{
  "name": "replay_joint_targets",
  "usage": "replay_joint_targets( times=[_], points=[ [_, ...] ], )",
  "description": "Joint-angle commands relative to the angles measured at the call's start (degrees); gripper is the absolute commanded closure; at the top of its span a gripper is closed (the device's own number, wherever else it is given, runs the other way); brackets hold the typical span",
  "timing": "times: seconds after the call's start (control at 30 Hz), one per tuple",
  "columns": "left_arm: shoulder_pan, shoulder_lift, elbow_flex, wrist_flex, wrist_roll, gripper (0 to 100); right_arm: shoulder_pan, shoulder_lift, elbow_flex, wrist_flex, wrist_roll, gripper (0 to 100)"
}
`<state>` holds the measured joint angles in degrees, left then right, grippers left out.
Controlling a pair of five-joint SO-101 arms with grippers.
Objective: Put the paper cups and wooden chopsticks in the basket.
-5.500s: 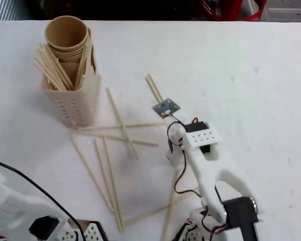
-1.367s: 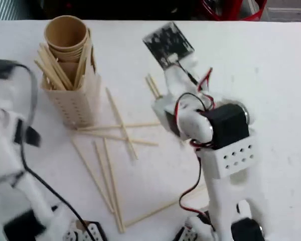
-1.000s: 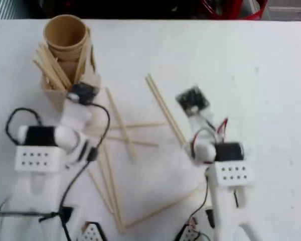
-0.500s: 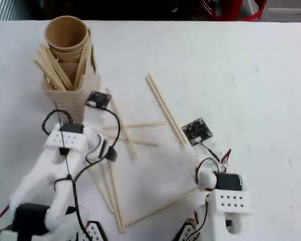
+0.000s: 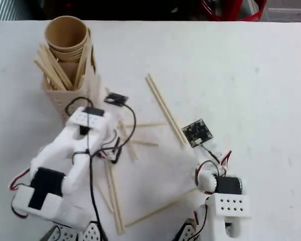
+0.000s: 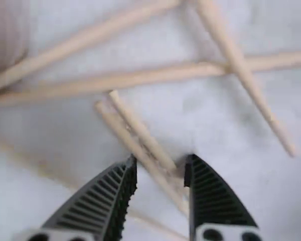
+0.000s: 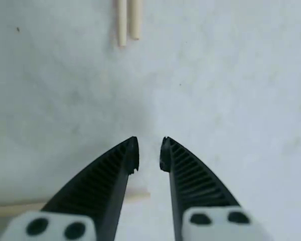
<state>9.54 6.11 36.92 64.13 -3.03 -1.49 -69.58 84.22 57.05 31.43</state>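
Observation:
A perforated cream basket (image 5: 75, 103) stands at the back left and holds stacked paper cups (image 5: 66, 36) and several wooden chopsticks (image 5: 52, 70). More chopsticks (image 5: 113, 188) lie scattered on the white table in front of it. My left arm (image 5: 88, 133) hangs low over them. My left gripper (image 6: 159, 168) is open, its fingers on either side of a pair of chopsticks (image 6: 140, 138). My right gripper (image 7: 149, 153) hovers over bare table with a narrow gap and nothing between its fingers. The ends of another chopstick pair (image 7: 128, 20) lie ahead of it.
That pair of chopsticks (image 5: 165, 108) lies diagonally at mid-table. A single chopstick (image 5: 160, 207) rests near the front edge by my right arm (image 5: 223, 201). The table's right half is bare white surface.
My left arm has swung in from the left and come down over the scattered chopsticks. My right arm has drawn back toward the front edge, and the chopstick pair now lies at mid-table.

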Motion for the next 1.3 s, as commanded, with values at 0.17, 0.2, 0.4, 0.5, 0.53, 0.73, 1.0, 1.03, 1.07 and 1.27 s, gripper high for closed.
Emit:
replay_joint_targets(
  times=[0.17,0.2,0.4,0.5,0.53,0.73,1.0,1.03,1.07,1.27],
  points=[
    [8.13,3.74,-8.26,-1.41,-0.35,92,0.84,-0.48,-0.18,-0.84,0.18,91.7],
    [8.75,3.74,-8.97,-1.67,-1.32,93,0.84,-0.48,-0.18,-0.84,0.18,91.7],
    [10.51,3.74,-17.76,-1.67,-6.42,95,0.84,-0.48,-0.18,-0.84,0.18,91.7],
    [10.24,3.65,-22.68,-1.23,-9.67,95,0.84,-0.48,-0.18,-0.84,0.18,91.7],
    [10.24,3.47,-24.35,-0.26,-10.46,95,0.84,-0.48,-0.18,-0.84,0.18,91.7],
    [10.07,3.3,-38.59,9.14,-11.25,98,0.84,-0.48,-0.18,-0.92,0.18,91.8],
    [9.98,3.21,-74.73,26.37,-11.34,98,0.84,-0.48,-0.18,-0.92,0.18,91.9],
    [9.98,3.21,-81.49,29.19,-11.34,98,0.84,-0.48,-0.18,-1.01,0.18,91.9],
    [9.98,3.21,-88.62,32.0,-11.34,98,0.84,-0.48,-0.18,-1.01,0.18,91.9],
    [5.93,3.38,-125.54,37.19,-14.15,98,0.75,-0.48,-0.09,-1.01,0.18,91.9]
  ],
)
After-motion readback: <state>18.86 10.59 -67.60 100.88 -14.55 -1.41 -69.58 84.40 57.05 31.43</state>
